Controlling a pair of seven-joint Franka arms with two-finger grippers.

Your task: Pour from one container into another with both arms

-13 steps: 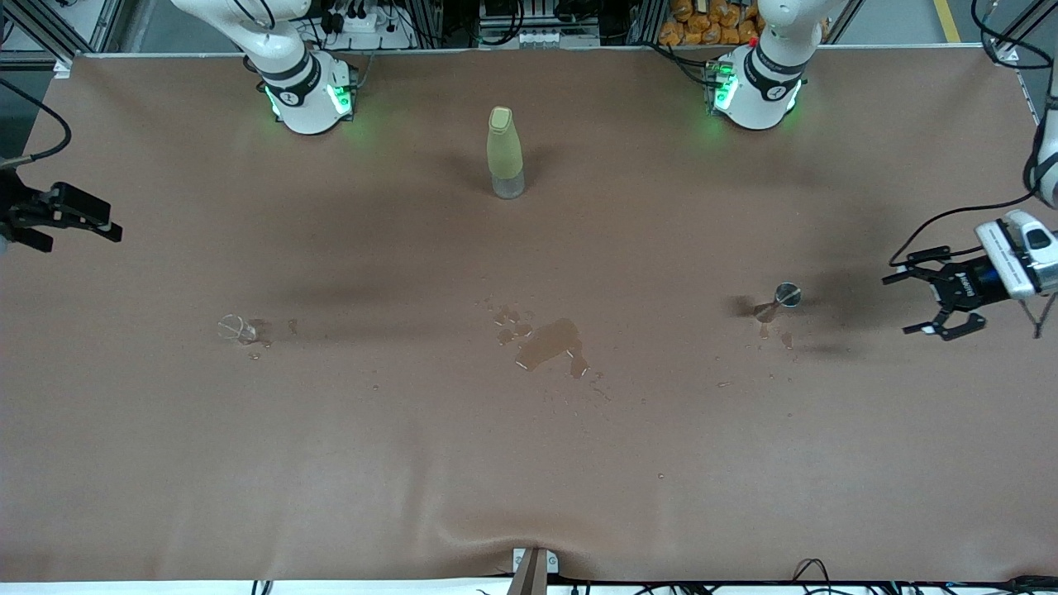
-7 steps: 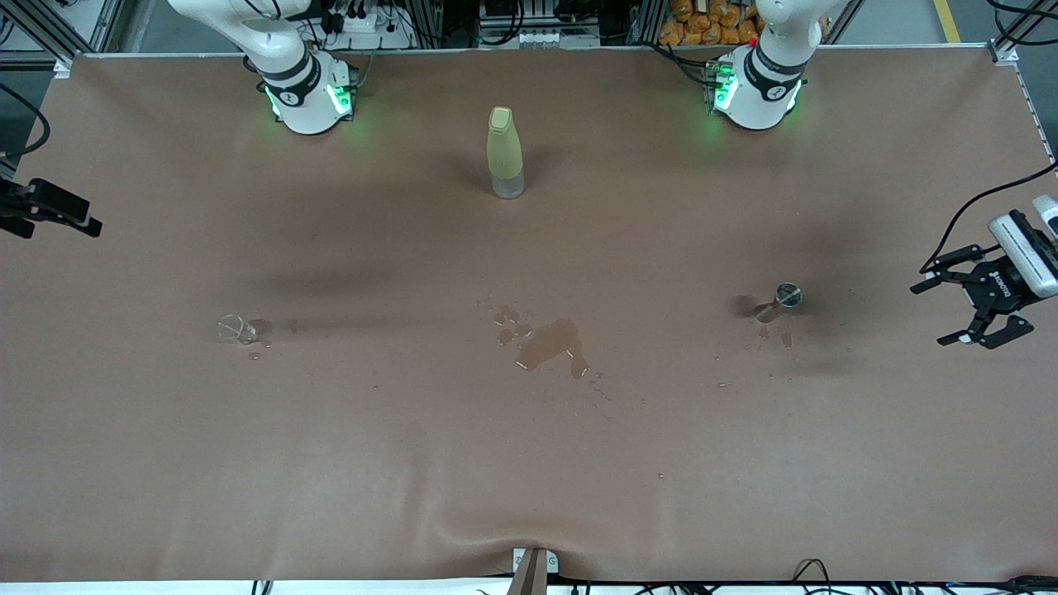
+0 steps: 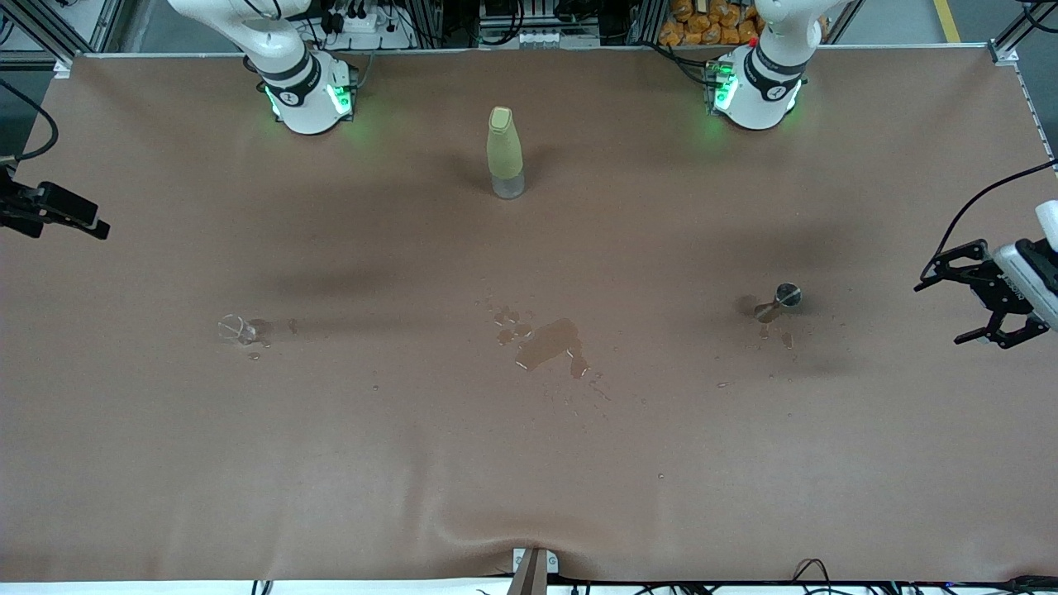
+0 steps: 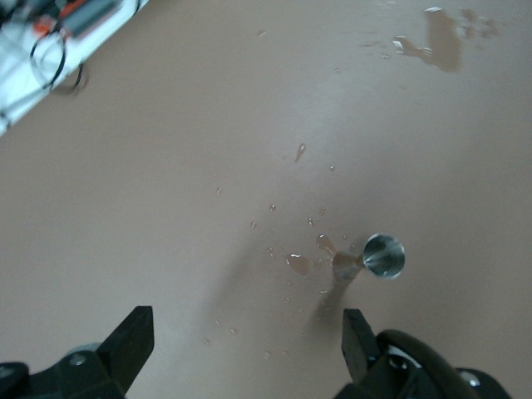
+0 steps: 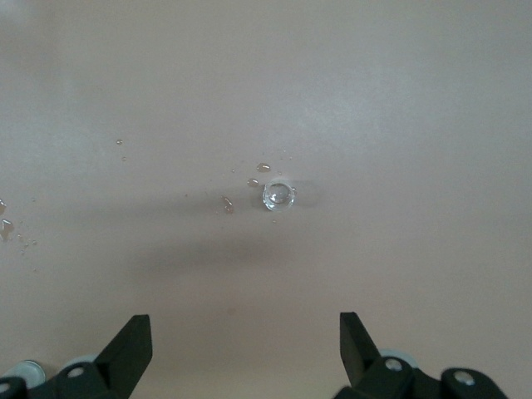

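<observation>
No readable writing shows on any object. The brown-covered table [image 3: 529, 463] carries a pale yellow-green capped bottle [image 3: 505, 153], standing upright between the two arm bases. A small clear glass [image 3: 234, 329] sits toward the right arm's end; a small metal measuring cup [image 3: 786, 296] sits toward the left arm's end. A wet puddle [image 3: 550, 345] lies between them, nearer the front camera than the bottle. The left gripper [image 3: 969, 303] hangs at the table's edge, fingers apart, empty. The right gripper [image 3: 62, 216] hangs at the facing edge, fingers apart, empty. Wide bare cloth surrounds every item.
</observation>
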